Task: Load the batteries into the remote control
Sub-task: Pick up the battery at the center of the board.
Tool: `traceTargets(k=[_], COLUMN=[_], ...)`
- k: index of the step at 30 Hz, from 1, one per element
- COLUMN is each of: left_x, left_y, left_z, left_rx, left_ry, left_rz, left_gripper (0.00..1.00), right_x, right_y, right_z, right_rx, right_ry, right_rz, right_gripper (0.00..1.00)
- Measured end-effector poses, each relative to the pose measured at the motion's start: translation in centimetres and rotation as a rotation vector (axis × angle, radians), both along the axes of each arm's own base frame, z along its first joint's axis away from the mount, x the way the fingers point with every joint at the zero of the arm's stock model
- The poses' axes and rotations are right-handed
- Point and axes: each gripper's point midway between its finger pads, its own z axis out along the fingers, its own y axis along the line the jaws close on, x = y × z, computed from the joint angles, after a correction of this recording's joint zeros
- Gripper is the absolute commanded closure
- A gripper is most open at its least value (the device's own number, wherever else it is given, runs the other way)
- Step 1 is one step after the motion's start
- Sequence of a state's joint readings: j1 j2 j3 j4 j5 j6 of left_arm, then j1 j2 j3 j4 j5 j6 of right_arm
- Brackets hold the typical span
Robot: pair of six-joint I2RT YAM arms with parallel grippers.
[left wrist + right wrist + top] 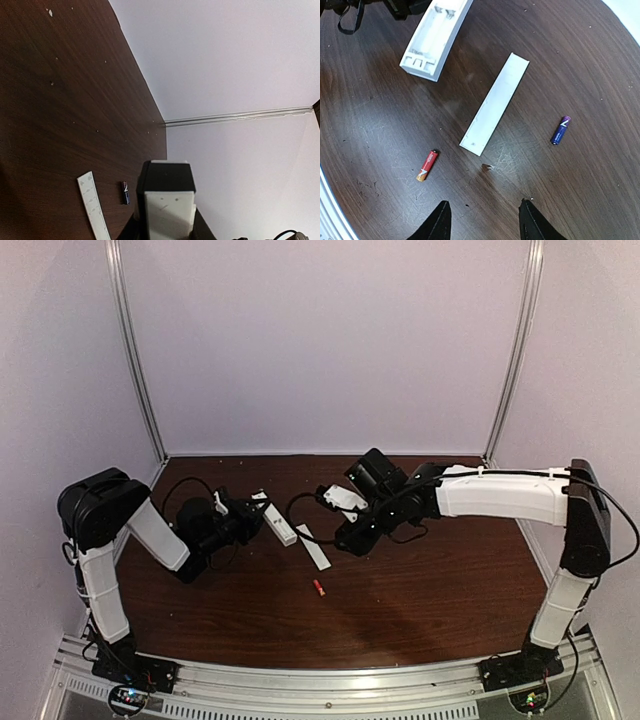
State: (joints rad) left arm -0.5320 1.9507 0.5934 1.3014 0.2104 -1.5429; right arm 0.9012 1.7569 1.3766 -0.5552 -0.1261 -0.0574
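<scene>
– On the left side of the counter (420,590), what has the left tool (248,515) got?
– It is closed down narrow on the remote control (277,522), clamping one end. In its own wrist view the white body sits between the two dark fingers.
– How does the remote control sit?
– Held up above the wood, free end pointing away from the left tool. From the right wrist its battery slot faces up and both bays look bare.
– What is next to the right?
– Just beside the remote control's free end, a thin white cover strip (495,102) lies apart from it and roughly parallel.
– And the batteries?
– The red-orange battery (427,165) lies on the near side of the strip, closer to the arm bases, touching nothing. The blue-purple battery (560,130) lies on the strip's other side, also alone. I cannot find it from above; the left wrist shows it just beside the strip.
– Where is the right tool (485,220) in this?
– It hangs above the wood just right of the strip, fingers (442,220) parted about halfway with only bare counter between them. It holds nothing.
– How do the batteries sit relative to it?
– In its wrist view the red-orange one is near, ahead and left of the left finger. The blue-purple one is ahead and right of the right finger. The strip's near end points at the gap. None of them touch the tool.
</scene>
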Motion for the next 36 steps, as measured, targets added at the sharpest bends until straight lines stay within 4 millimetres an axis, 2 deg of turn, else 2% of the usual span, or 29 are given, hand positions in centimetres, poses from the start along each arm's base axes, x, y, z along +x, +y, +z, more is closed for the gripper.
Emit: traceTargets(k=[4,13,16,19,21,24,28,32,36], left_x=[0.0,-0.1,-0.8,-1.8,-2.6,-3.4,-3.9,-4.2,-4.6], left_y=[1.3,3.3,4.0,5.1,5.8,6.3,6.2,6.1,6.1], left_z=[-0.8,-1.4,-1.9,-2.5,-2.8,-2.8,-2.2,-1.8,-2.0], left_rx=[0.021,0.051,0.064,0.082,0.095,0.109,0.117,0.122,0.129], left_ry=[0.011,0.006,0.017,0.031,0.036,0.032,0.006,-0.014,-0.013], left_rz=[-0.011,-0.041,-0.054,-0.053,-0.054,-0.057,-0.072,-0.086,-0.1], left_gripper=[1.0,1.0,1.0,1.0,1.0,1.0,1.0,1.0,1.0], right_x=[-0.9,-5.1,-4.6,-3.0,-2.5,-2.2,-1.3,1.7,4.5], right_y=[1.1,5.4,7.0,8.8,9.1,8.6,6.5,3.7,3.1], right_z=[-1.6,-5.6,-6.2,-5.7,-5.3,-4.8,-4.7,-5.0,-4.5], right_rx=[-0.019,-0.017,-0.059,-0.078,-0.099,-0.14,-0.187,-0.216,-0.221], right_ry=[0.028,0.121,0.175,0.208,0.238,0.282,0.319,0.34,0.331], right_rz=[0.041,0.094,0.079,0.044,0.014,-0.028,-0.102,-0.206,-0.244], right_gripper=[0.55,0.6,0.59,0.57,0.55,0.55,0.56,0.56,0.56])
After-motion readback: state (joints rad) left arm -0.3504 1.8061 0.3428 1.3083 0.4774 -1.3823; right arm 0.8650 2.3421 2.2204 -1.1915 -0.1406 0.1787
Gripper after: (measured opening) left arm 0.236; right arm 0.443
